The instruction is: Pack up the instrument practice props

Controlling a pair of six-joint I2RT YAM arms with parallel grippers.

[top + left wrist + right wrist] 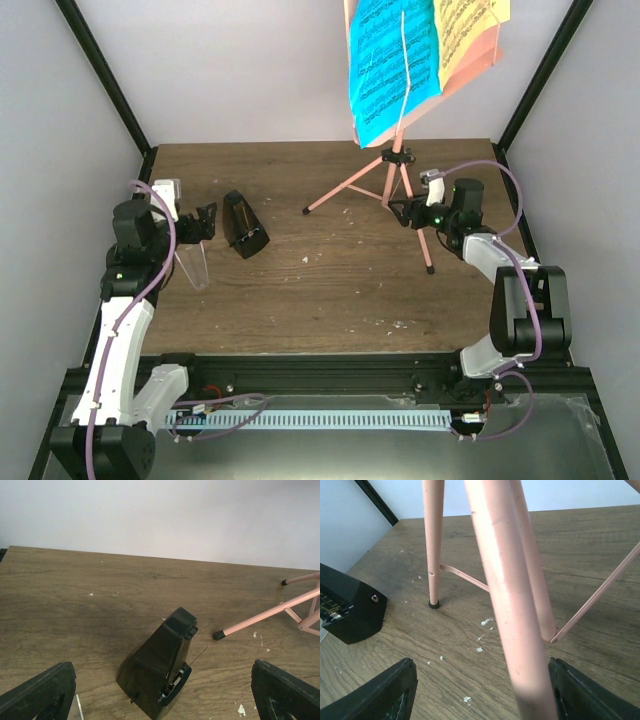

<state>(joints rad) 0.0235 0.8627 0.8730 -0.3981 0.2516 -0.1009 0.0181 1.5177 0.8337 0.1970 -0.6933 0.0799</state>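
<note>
Top view: music stand (400,165) upright at rear right of worktop (320,290), blue and yellow sheets (393,70) on its desk; metronome (243,225) standing well to its left.
Left wrist: left claw (165,692) open, metronome just ahead between its fingers.
Right wrist: right claw (485,695) open, straddling one leg of the stand.

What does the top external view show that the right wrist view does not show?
Only the top external view shows the blue pages and yellow pages on the music stand, and the left claw. Only the right wrist view shows one stand leg inside the open right claw. Both show the pink legs, the black metronome and the wooden table.
</note>
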